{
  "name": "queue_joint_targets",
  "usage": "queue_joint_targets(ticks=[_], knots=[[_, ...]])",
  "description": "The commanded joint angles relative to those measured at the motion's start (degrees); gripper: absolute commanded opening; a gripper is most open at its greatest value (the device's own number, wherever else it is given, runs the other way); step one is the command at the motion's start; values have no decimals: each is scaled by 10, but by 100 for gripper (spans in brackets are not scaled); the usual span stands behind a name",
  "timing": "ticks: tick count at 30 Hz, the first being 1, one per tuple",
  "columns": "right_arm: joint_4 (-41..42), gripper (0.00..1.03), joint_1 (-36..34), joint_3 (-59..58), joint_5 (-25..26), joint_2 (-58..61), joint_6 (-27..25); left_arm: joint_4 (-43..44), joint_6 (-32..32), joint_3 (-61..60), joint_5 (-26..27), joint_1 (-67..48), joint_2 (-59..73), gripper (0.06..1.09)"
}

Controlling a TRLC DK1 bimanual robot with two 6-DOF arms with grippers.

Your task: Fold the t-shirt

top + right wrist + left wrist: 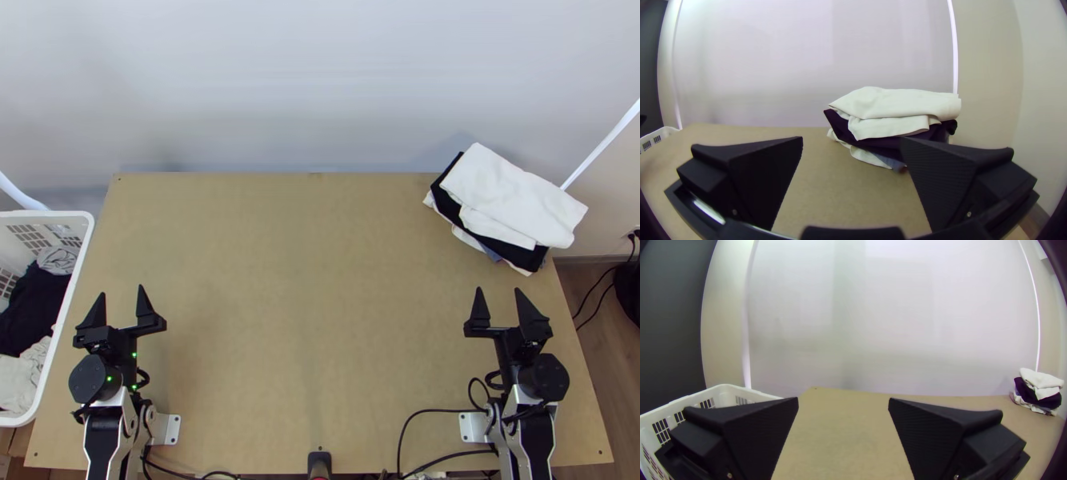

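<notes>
From above, the left tool (121,290) and right tool (498,289) stand with fingers apart over the desk (312,320), the left wrist view shows a white basket (725,393), the right, stacked folded clothes (902,104), and which garment's the t-shirt I can't tell.

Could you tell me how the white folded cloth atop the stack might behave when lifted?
The white folded cloth looks floppy, so it would likely sag or unfold, its lower layer jutting out. It might also drag the black folded cloth beneath.
</notes>
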Motion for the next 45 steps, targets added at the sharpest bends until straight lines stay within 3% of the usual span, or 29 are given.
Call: queue_joint_targets(ticks=[1, 41, 45], knots=[[-10, 98, 6, -3, 3, -1, 6, -7, -9, -24, 5, 0, -6, 104], [-10, 98, 6, -3, 3, -1, 6, -7, -9, -24, 5, 0, -6, 104], [-10, 98, 6, -3, 3, -1, 6, -17, -9, -23, 31, -12, 4, 104]])
